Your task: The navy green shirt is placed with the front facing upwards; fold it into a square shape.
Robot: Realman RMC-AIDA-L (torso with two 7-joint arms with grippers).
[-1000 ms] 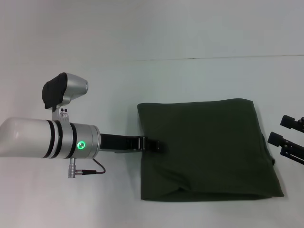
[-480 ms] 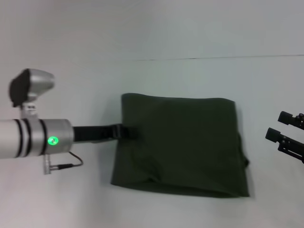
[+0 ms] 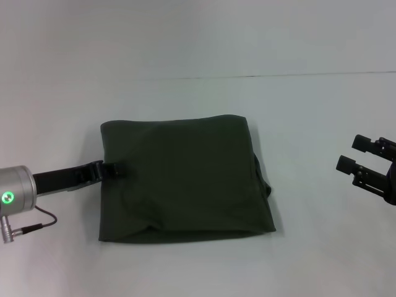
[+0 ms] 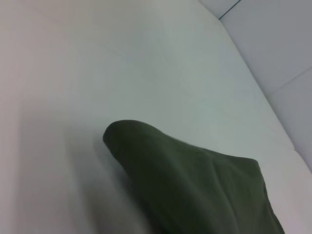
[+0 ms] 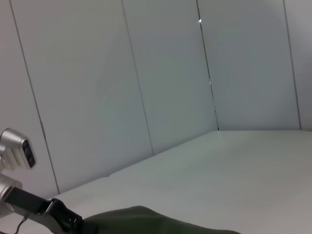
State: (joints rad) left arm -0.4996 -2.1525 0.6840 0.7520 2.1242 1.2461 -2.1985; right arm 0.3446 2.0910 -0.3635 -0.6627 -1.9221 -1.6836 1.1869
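We see the white bench (image 3: 185,49) filling the head view, with a thin seam running across it toward the far edge. On it the shirt (image 3: 182,179) lies folded into a rough square, flat, plain olive side up, about midway between the left and right edges and nearer the near edge than the far one; one loose flap bulges out of its right side. In the left wrist view the shirt (image 4: 195,185) shows as a rounded olive fold rising off the bench.

Our left arm reaches in low from the left edge, a green light on its silver wrist, and the left gripper (image 3: 106,169) has its black fingers pressed together on the shirt's left hem, pinching the cloth. The right wrist view catches that gripper (image 5: 63,217) at the shirt's (image 5: 146,222) edge.

Our right gripper (image 3: 352,154) hangs by the right edge, well apart from the shirt, its two fingers spread and holding nothing
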